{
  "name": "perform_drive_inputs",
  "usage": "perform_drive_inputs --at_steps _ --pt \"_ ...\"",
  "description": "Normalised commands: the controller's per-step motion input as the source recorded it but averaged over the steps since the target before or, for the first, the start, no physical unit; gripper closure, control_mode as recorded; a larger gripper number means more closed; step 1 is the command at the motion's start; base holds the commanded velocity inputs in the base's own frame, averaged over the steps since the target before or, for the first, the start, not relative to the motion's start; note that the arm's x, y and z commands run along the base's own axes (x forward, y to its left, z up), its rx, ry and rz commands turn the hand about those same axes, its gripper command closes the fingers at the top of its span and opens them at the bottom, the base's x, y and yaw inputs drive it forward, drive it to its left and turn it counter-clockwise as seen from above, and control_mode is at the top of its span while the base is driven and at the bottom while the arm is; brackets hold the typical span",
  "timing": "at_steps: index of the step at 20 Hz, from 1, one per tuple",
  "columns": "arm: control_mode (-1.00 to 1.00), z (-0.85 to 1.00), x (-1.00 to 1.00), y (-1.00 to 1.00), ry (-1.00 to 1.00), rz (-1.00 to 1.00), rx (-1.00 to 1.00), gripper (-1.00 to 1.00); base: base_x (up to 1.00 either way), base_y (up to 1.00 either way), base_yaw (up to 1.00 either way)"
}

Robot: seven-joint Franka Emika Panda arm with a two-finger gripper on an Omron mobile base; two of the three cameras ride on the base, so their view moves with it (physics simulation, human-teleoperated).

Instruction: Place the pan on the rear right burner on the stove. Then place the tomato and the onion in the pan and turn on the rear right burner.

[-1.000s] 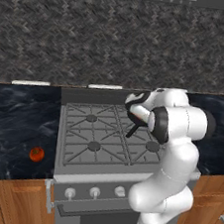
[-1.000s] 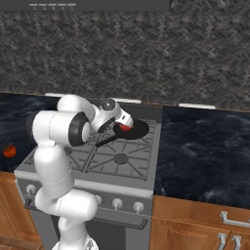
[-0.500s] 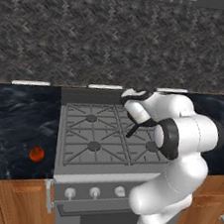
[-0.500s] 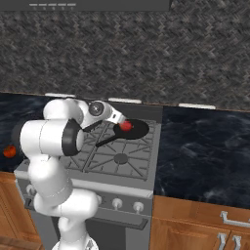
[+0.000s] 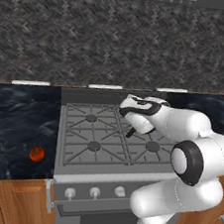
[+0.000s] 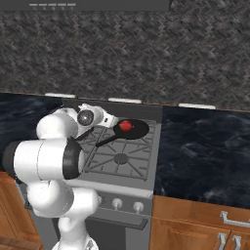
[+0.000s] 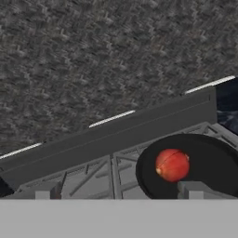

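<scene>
1. Left base view: the tomato (image 5: 37, 154), orange-red with a dark spot on top, lies on the dark counter (image 5: 13, 116) left of the stove (image 5: 99, 182), near the counter's front edge and level with the stove's front row of burners.
2. The pan (image 6: 139, 129) sits at the stove's rear right, covering the rear right burner. Its long handle runs toward the stove's front left.
3. A plainer red ball, which I take for the onion (image 6: 126, 125), rests in the pan.
4. The gripper (image 7: 116, 190) hovers over the stove's rear, just beside the pan on its left. The jaws are spread wide with nothing between them.
5. The next move likely turns on this: the tomato lies well apart from the hand, off the stove's left side and forward, so the hand must swing away from the pan across the stove's left burners.
</scene>
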Motion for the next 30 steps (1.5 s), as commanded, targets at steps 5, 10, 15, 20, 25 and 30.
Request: perform_drive_inputs --at_steps 5,10,15,20,25,30 --pt "-1.0 0.98 -0.47 0.45 0.0 0.0 0.0 -1.0 0.0 0.0 0.0" --pt "-1.0 1.0 -0.35 0.46 0.04 0.0 0.0 -1.0 0.0 0.0 0.0" --pt "-1.0 1.0 -0.3 0.51 0.14 0.0 0.0 -1.0 0.0 0.0 0.0" --pt "-1.0 0.95 -0.29 0.53 0.25 0.0 0.0 -1.0 0.0 0.0 0.0" --pt "-1.0 0.77 -0.31 0.52 0.28 0.0 -0.02 -1.0 0.0 0.0 0.0" --pt "-1.0 0.38 -0.25 0.47 0.23 0.0 -0.08 -1.0 0.0 0.0 0.0"
